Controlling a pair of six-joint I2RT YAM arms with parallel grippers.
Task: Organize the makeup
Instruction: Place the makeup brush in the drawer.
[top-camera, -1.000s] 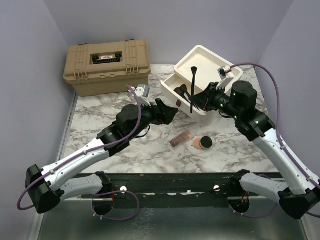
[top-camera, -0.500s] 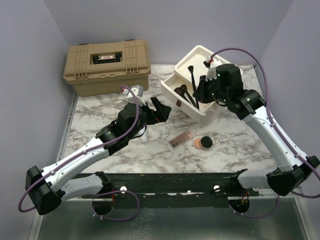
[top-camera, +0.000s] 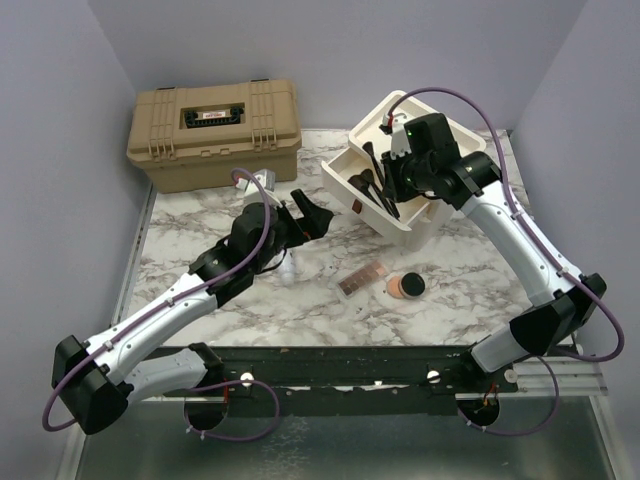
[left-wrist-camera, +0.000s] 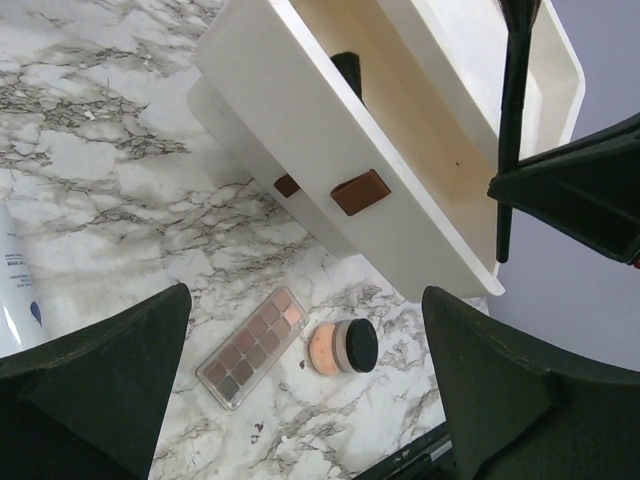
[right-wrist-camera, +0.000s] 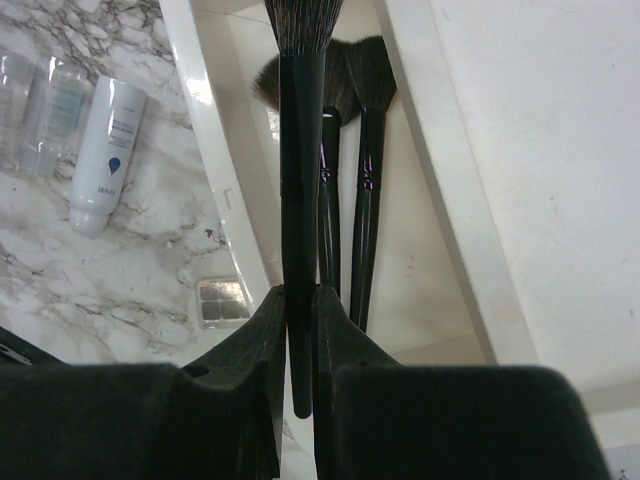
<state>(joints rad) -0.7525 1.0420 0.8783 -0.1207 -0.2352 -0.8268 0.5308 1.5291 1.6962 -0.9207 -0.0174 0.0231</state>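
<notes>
My right gripper (top-camera: 392, 178) is shut on a black-handled brush (right-wrist-camera: 301, 150) and holds it lengthwise over the open upper drawer (right-wrist-camera: 425, 250) of the cream drawer unit (top-camera: 432, 125). Two more black brushes (right-wrist-camera: 364, 170) lie in that drawer. The held brush also shows in the left wrist view (left-wrist-camera: 515, 90). My left gripper (top-camera: 312, 217) is open and empty above the marble. The pink palette (left-wrist-camera: 252, 347) and the round compact (left-wrist-camera: 342, 346) lie side by side on the table in front of the drawer. A whitish bottle (right-wrist-camera: 108, 150) lies beside clear slim tubes (right-wrist-camera: 40, 110).
The tan toolbox (top-camera: 213, 130) stands shut at the back left. The drawer unit sits at the back right, its brown pull tab (left-wrist-camera: 360, 192) facing the table's middle. Purple walls close in both sides and the back.
My right gripper has lowered the brush over the open drawer. My left arm has drawn back slightly to the left.
</notes>
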